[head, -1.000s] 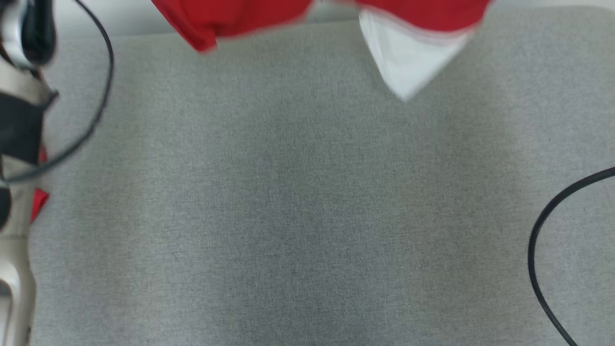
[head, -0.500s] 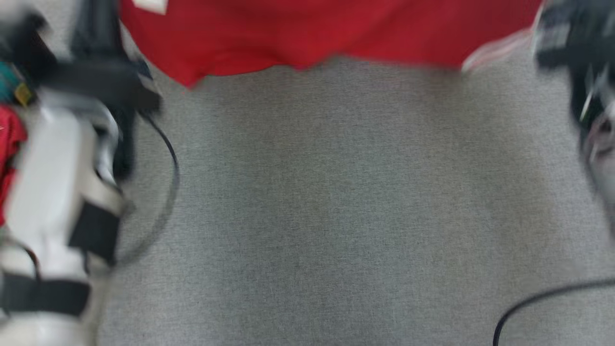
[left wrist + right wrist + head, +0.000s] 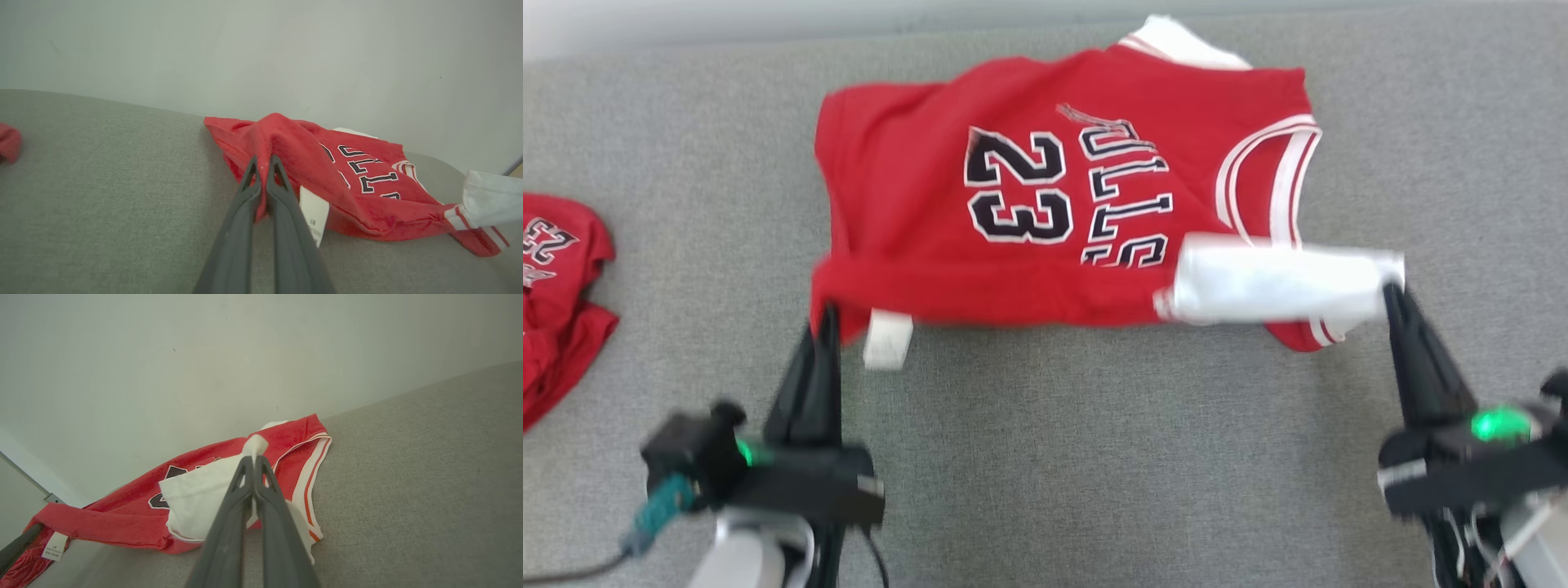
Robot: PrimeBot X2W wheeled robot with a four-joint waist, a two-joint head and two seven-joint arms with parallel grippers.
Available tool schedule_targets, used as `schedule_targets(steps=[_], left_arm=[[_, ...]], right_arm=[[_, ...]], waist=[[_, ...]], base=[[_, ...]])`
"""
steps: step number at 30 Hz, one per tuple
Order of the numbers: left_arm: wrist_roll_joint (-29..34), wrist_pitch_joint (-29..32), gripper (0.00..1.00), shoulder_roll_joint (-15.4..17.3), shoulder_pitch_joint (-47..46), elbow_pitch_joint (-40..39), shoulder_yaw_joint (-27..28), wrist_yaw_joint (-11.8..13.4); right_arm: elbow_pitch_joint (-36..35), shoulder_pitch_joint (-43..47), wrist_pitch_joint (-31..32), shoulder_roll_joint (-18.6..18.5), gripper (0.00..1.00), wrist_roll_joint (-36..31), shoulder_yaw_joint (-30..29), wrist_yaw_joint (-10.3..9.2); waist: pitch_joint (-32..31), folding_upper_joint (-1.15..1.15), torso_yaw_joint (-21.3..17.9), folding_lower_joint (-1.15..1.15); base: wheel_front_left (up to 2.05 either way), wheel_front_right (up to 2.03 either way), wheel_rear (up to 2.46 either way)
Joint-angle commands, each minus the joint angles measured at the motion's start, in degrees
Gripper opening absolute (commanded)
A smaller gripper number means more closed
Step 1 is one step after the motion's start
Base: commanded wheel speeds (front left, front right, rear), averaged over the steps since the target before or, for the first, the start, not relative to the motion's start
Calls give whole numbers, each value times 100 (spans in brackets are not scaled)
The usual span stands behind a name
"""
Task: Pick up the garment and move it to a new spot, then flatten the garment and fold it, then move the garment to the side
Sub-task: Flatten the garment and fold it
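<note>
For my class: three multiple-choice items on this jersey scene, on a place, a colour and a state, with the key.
1. Where does the second red garment lie relative to the jersey?
A. on it
B. apart, on the robot's left
C. apart, on the robot's right

2. What colour is the cloth held by the right gripper?
A. red
B. black
C. white

3. How do the jaws of the left gripper and the right one stand?
A. shut on the jersey
B. open above it
C. one open

Key: B, grey surface lies between them; C, white cloth sits between its jaws; A, both wrist views show cloth pinched.
</note>
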Motion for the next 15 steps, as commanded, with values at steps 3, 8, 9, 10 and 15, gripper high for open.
schedule_targets(steps=[3, 8, 9, 10, 15], left_arm=[[-167, 136, 0, 122, 646, -222, 26, 91], [-324, 345, 0, 253, 1175, -376, 14, 34], [-338, 365, 0, 302, 1291, -401, 19, 36], [-366, 379, 0, 334, 1377, -443, 20, 15], [-534, 465, 0, 477, 1872, -559, 100, 30]], right_arm=[[-245, 659, 161, -162, 0, 225, 18, 0], [-444, 1323, 454, -267, 0, 408, -54, 0], [-480, 1480, 537, -262, 0, 465, -83, 0], [-511, 1622, 615, -267, 0, 492, -122, 0], [-721, 2279, 1149, -188, 0, 683, -225, 0]], waist=[[-277, 0, -53, 1], [-485, 0, -80, 1], [-540, 0, -86, 1], [-593, 0, -91, 1], [-835, 0, -134, 1]], base=[[0, 0, 0], [0, 0, 0], [0, 0, 0], [0, 0, 0], [0, 0, 0]])
